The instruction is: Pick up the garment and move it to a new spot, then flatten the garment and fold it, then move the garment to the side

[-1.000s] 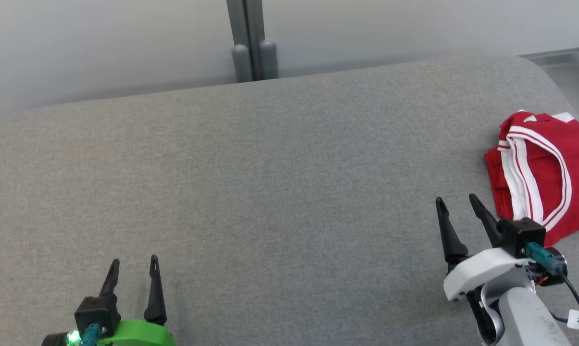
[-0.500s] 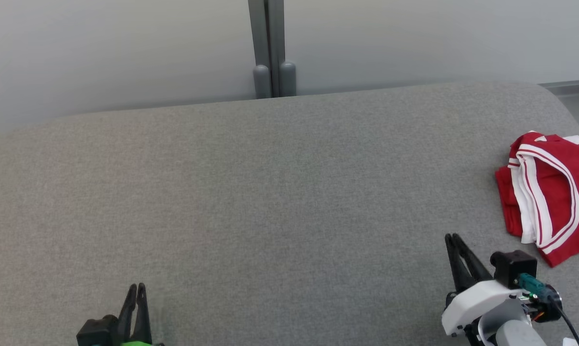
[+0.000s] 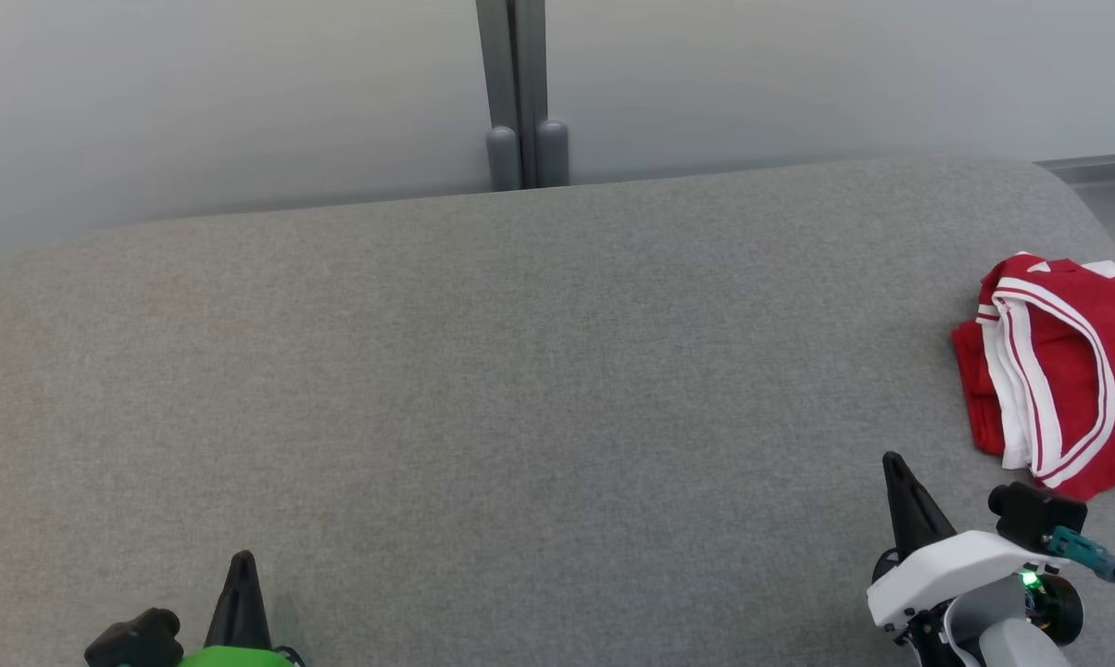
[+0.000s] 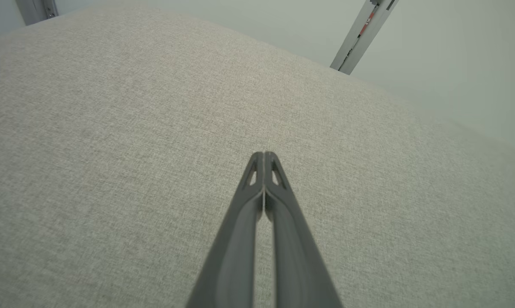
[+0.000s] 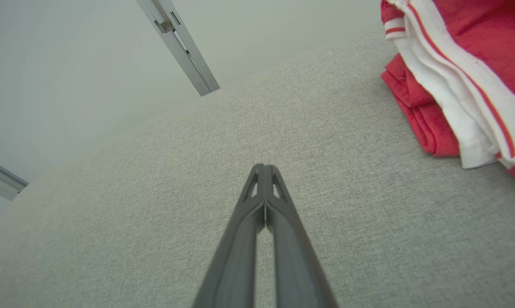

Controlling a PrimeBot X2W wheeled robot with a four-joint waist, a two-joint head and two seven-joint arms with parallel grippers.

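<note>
The garment [image 3: 1067, 389] is a red top with white striped trim, folded in a compact stack at the right edge of the grey surface; the right wrist view has the garment [image 5: 463, 72] at its upper right. My right gripper [image 3: 894, 461] is shut on nothing, a little to the left of the garment and nearer to me, apart from it. In its wrist view the right gripper [image 5: 264, 167] has its tips pressed together over bare fabric. My left gripper [image 3: 242, 558] at the lower left is also shut and empty, as the left gripper [image 4: 264, 155] shows.
The grey fabric surface [image 3: 520, 371] has rounded far corners. Behind it stands a pale wall with a grey vertical post [image 3: 519, 93]. A strip of grey floor [image 3: 1099, 181] lies past the right far corner.
Both grippers went from open to shut with nothing in them and drew back toward the bottom edge. The camera shifted early on, so the whole picture slid; the garment lies as before.
</note>
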